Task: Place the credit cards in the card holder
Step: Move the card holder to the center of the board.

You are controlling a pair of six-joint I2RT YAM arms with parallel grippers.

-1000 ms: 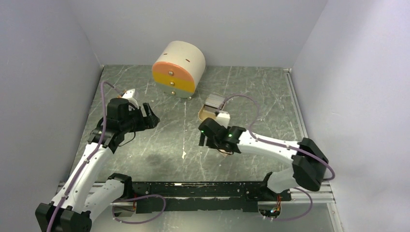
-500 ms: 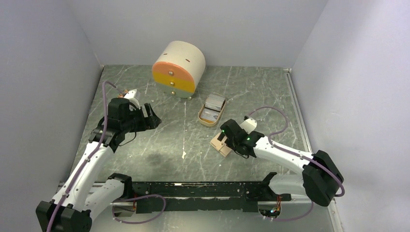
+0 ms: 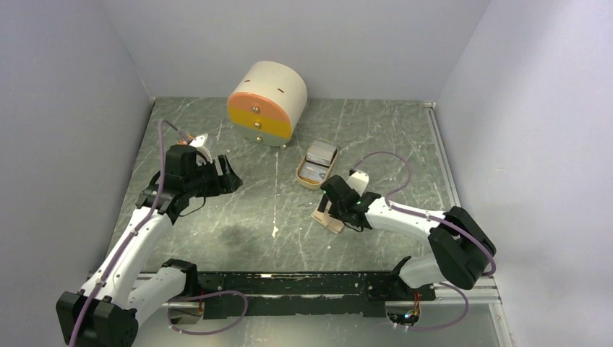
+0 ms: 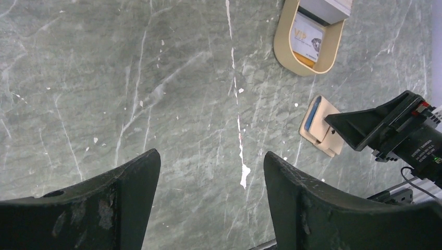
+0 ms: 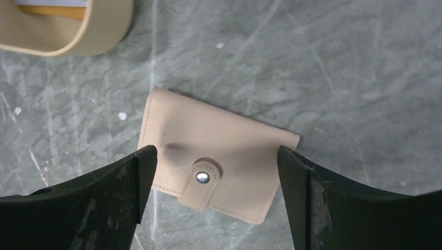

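The card holder (image 5: pixel 219 156) is a tan wallet lying flat on the table, folded, with its snap tab (image 5: pixel 202 183) over the front. My right gripper (image 5: pixel 216 172) hangs open just above it, one finger on each side, touching nothing. In the top view the card holder (image 3: pixel 326 217) sits partly under the right gripper (image 3: pixel 330 204). A blue edge (image 4: pixel 311 113) shows along one side of the card holder (image 4: pixel 324 127). The credit cards (image 4: pixel 307 41) lie in a beige oval tray (image 4: pixel 284 49). My left gripper (image 3: pixel 230 178) is open and empty over bare table at the left.
The oval tray (image 3: pixel 304 176) stands just behind the card holder. A round cream drawer box (image 3: pixel 267 101) with an orange-yellow front is at the back. Grey walls close in the table on three sides. A black rail (image 3: pixel 289 283) runs along the near edge.
My right gripper moved from in front of the tray to above the card holder, and its jaws spread wider. The left arm has barely shifted.
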